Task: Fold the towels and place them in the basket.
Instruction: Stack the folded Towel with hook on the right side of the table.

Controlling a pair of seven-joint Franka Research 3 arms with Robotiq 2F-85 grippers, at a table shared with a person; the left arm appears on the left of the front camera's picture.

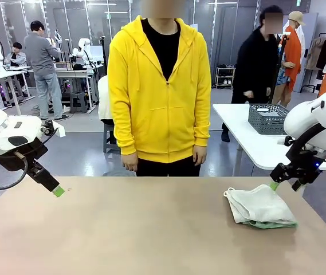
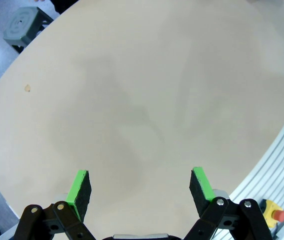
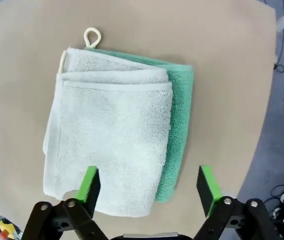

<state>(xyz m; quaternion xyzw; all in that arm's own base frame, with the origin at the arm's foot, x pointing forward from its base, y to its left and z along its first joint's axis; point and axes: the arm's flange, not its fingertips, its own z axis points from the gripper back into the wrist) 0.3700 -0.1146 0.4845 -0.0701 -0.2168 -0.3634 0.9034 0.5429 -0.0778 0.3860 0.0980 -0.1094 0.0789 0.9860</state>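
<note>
1. Folded towels: the cream towel lies on top of the green towel at lower right of the tabletop, stacked, likely for one lift.
2. Right end effector hovers just above them, fingers apart, holding nothing.
3. Left end effector, middle left, fingers apart over bare tabletop.
4. Basket sits on a far table, right; a person stands opposite.

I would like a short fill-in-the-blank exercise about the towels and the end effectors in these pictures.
1. The cream towel lies folded on top of the ____ towel.
2. The right end effector hovers over the towels with its jaws ____.
3. The left end effector is open over bare ____.

Missing words: green; open; table
</note>
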